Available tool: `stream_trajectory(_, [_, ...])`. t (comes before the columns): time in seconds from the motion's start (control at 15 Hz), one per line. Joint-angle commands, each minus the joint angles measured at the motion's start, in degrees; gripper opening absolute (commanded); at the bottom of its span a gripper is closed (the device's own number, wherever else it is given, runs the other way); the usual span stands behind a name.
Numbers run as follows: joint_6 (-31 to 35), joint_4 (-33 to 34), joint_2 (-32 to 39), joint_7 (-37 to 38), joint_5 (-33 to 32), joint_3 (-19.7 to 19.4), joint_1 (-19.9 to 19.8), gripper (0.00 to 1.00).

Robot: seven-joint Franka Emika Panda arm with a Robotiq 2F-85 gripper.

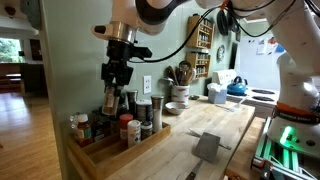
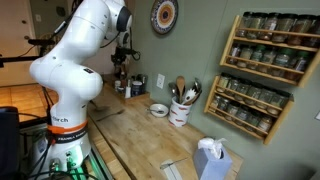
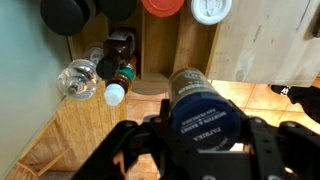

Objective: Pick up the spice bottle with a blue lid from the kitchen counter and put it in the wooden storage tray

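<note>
In an exterior view the end effector (image 1: 113, 92) hangs over the wooden storage tray (image 1: 150, 143). The tray lies on the pale wooden surface (image 1: 210, 125) by the wall and is crowded with spice jars (image 1: 130, 128). The end effector's fingers pinch the spice bottle (image 1: 112, 104), which is slightly tilted and above the tops of the jars. Its lid colour is not readable here.

In an exterior view from behind, the white arm (image 2: 75, 60) fills the left. The end effector (image 2: 121, 62) is too small there to judge its jaws. A spice rack (image 2: 265, 70) hangs on the wall above a utensil crock (image 2: 182, 108).

In the wrist view the spice bottle (image 3: 205, 110) shows its blue lid, clamped between two dark fingers (image 3: 130, 150). Beneath it lies the tray's wood (image 3: 190, 45), with a red lid (image 3: 162, 5) and a white lid (image 3: 210, 8) at the top edge. A clear glass jar (image 3: 78, 80) sits to the left. The bottle's base does not touch the tray.
</note>
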Motion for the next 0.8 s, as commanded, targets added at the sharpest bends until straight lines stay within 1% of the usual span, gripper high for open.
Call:
stream_trajectory(0.0, [-0.2, 0.7, 0.3, 0.2, 0.0, 0.0, 0.1, 0.54])
stream_trajectory(0.2, [-0.2, 1.3, 0.3, 0.4, 0.1, 0.1, 0.1, 0.54])
stream_trajectory(0.27, [-0.2, 1.3, 0.3, 0.4, 0.1, 0.1, 0.1, 0.29])
stream_trajectory(0.47, [-3.6, 3.5, 2.2, 0.8, -0.6, -0.6, 0.7, 0.29])
stream_trajectory(0.73, [-6.1, 5.7, 4.8, 1.7, -1.9, -1.5, 1.9, 0.29])
